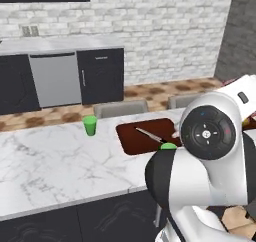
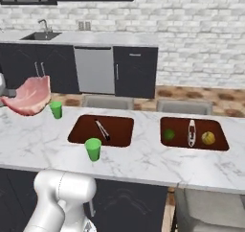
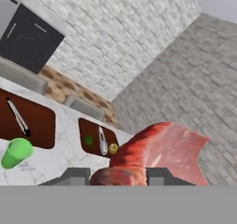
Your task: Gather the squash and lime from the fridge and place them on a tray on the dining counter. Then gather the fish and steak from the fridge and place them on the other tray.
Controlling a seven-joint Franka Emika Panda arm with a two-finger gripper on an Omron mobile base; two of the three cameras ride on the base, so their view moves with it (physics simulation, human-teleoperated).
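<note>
Item: steak (image 2: pixel 31 94), flat pink-red slab, pinched at one edge between widely parted fingers of gripper (image 3: pixel 115 176); hanging limp, raised above left end of dining counter (image 2: pixel 143 159), left of and apart from both trays

Destination, judged: left tray (image 2: pixel 79 130), dark red, bearing only a thin dark utensil (image 2: pixel 102 129) laid aslant

Right tray (image 2: pixel 179 125): lime (image 2: pixel 168 134) at left, squash (image 2: pixel 207 138) at right, slim silvery piece (image 2: pixel 191 133) between them; fish or utensil, cannot tell

Hazards, judged:
- Edge grip on soft meat; likely to slip or swing on a quick move, dropping onto bare marble short of the tray
- Hanging lower edge likely to brush far green cup (image 2: pixel 56 109), which stands just right of and below the slab, directly on the way to the tray; possible tip-over
- Near green cup (image 2: pixel 93 148) just in front of the left tray; at risk from a low approach
- Release on top of the utensil would leave the slab propped or draped over the tray rim
- Drift toward the right tray would mix meat with produce

Surroundings: two grey stool backs (image 2: pixel 107 101) behind the counter, grey dishwasher (image 2: pixel 94 70), sink (image 2: pixel 40 35), white brick wall; none in the path
</note>
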